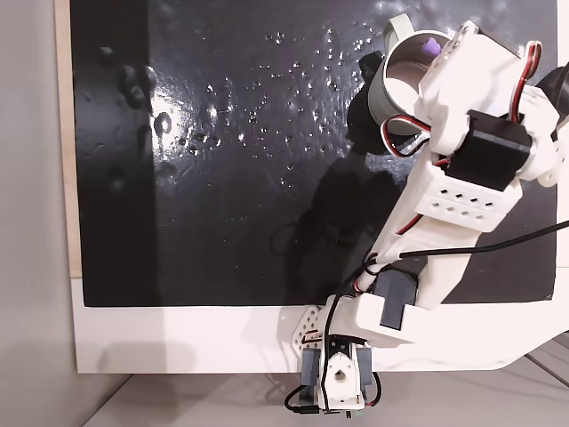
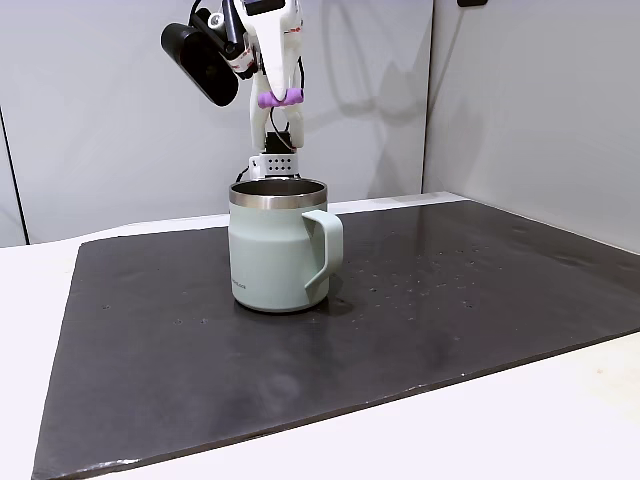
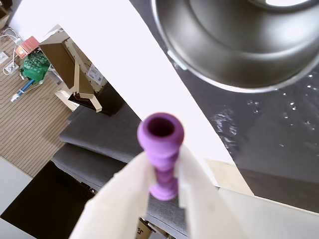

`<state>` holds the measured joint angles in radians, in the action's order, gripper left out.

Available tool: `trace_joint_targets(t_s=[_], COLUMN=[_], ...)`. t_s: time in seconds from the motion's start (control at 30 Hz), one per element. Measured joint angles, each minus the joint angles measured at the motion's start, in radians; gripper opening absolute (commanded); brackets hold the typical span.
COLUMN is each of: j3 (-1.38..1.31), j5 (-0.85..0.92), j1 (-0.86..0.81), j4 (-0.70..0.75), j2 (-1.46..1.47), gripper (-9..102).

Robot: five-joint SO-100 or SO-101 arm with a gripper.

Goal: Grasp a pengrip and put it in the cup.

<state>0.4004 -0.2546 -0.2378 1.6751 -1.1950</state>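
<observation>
Two white fingers (image 3: pixel 129 199) of the gripper (image 3: pixel 162 186) were clamped on the purple pengrip (image 3: pixel 160 149), which stuck out past their tips with its open, flared end showing in the wrist view. In a fixed view from the side, the gripper (image 2: pixel 272 100) hung in the air with the pengrip (image 2: pixel 279 97) lying crosswise in its tips, and the cup (image 2: pixel 278 245) stood below it on the black mat (image 2: pixel 450 300), upright, handle turned toward the right of that view. The pengrip was well above the steel rim, not touching it. From above, the pengrip (image 1: pixel 431 46) sat at the gripper's tip over the far edge of the cup (image 1: pixel 391 89). In the wrist view the cup's (image 3: pixel 234 45) shiny inside lay ahead of the tips.
</observation>
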Motion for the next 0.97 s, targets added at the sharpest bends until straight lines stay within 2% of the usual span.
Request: trace_joint_targets(t_s=[0.07,0.17,0.23,0.97], j3=[-0.005,-0.006,-0.006,-0.006], j5=[0.009,0.014,0.014,0.014], j1=[-0.002,-0.002,-0.002,-0.003], j4=[0.0,0.003,0.005,0.005], j2=[0.003,0.003,0.003,0.003], gripper=[2,23,31,29])
